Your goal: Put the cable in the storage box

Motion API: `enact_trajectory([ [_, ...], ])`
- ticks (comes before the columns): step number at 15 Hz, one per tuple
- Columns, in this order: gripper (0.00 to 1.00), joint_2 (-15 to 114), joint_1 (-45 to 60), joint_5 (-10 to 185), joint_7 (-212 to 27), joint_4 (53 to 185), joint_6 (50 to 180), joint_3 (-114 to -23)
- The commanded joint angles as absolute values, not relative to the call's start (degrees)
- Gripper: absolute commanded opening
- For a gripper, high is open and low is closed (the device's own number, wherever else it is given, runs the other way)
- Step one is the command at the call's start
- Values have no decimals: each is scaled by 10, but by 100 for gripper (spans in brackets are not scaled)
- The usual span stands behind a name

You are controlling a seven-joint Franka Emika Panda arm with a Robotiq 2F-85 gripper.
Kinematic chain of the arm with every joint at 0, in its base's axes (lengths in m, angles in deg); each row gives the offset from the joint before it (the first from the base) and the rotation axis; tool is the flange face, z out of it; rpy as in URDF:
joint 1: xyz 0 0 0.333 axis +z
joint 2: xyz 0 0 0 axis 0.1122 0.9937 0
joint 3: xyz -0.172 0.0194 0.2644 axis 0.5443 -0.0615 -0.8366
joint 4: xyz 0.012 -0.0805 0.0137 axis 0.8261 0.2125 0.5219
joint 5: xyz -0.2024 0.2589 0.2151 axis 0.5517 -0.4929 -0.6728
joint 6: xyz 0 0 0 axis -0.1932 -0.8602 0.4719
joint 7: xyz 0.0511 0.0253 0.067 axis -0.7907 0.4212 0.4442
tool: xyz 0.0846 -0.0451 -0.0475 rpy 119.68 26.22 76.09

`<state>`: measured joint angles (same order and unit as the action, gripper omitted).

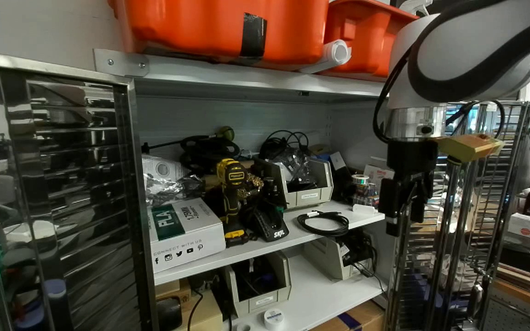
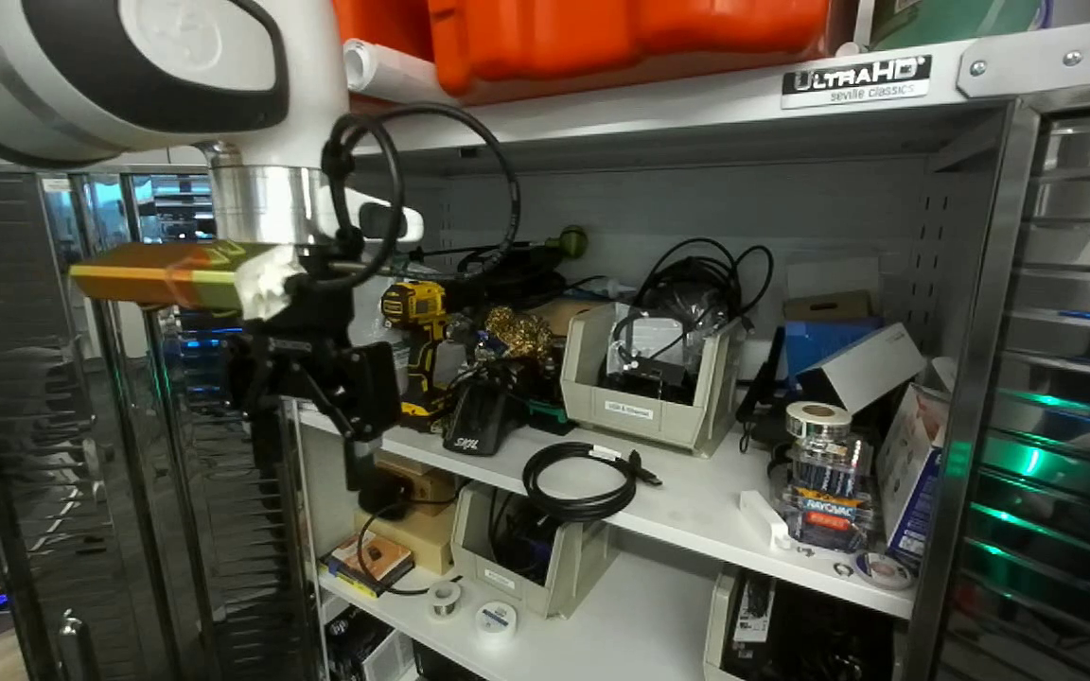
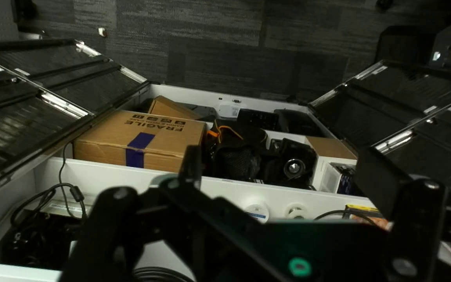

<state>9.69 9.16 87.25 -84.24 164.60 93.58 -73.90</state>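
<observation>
My claw (image 3: 283, 162) is spread wide in the air, well apart from the gray box (image 2: 640, 426) on the shelf (image 2: 687, 501). The cable (image 2: 583, 511) lies curled up just in front of that box.

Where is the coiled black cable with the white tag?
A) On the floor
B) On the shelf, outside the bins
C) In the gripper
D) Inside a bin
B: both exterior views show the cable lying on the white shelf, in front of the upper bin.
</observation>
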Motion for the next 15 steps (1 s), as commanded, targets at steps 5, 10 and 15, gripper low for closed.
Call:
enact_trajectory([
  [5,100,189,53,908,-848,1643,1090,-711],
  [10,100,233,25,930,-910,1644,1198,-705],
  [15,100,285,7,922,-1001,1618,1270,-702],
])
